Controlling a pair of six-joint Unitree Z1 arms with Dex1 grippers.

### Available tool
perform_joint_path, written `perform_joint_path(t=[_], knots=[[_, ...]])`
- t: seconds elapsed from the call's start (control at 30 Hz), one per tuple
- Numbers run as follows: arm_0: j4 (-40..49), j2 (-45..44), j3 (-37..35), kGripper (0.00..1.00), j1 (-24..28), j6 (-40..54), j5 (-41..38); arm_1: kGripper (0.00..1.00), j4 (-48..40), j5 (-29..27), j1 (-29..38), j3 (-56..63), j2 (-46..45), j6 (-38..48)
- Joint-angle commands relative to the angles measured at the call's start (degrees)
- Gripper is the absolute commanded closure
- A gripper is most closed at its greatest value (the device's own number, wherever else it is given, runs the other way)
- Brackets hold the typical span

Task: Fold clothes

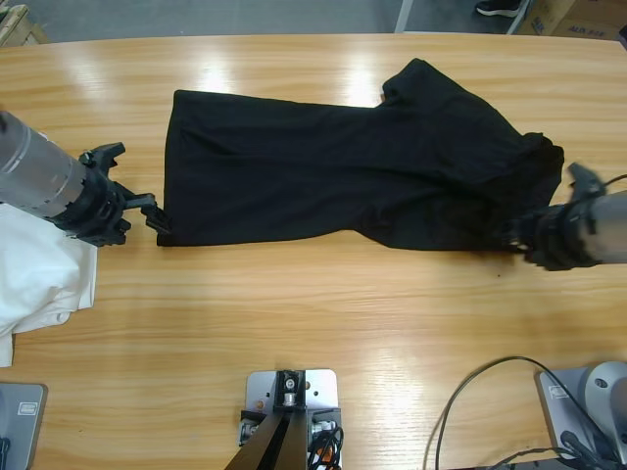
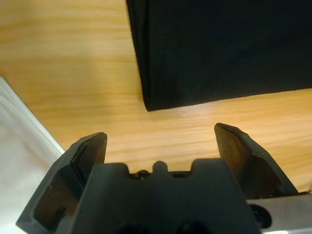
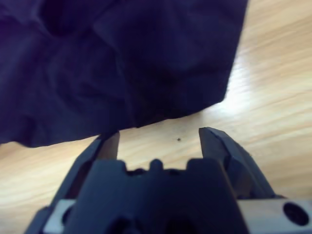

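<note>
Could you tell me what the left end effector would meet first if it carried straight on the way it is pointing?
Most likely the wooden table top. The left end effector is open, bare wooden table between. Height above the table is unclear.

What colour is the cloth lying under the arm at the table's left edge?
White. The cloth shows best in the high view, beside the left tool.
</note>
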Motion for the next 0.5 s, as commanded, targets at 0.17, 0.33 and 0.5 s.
perform_joint_path(t=[0.17, 0.33, 0.5], knots=[[-0.63, 5.57, -3.67, 0.133, -4.88, 2.37, 1.1, 0.388, -0.67, -2.26, 3.02, -1.34, 6.3, 1.25], [-0.63, 7.39, -2.62, 0.129, -4.96, 3.58, 4.23, 0.478, -0.43, -3.11, 2.95, -1.48, 8.77, 1.44], [-1.54, 10.49, -3.25, 0.119, -4.88, 2.35, 5.64, 0.476, -0.43, -2.88, 2.91, -2.07, 8.06, 1.43]])
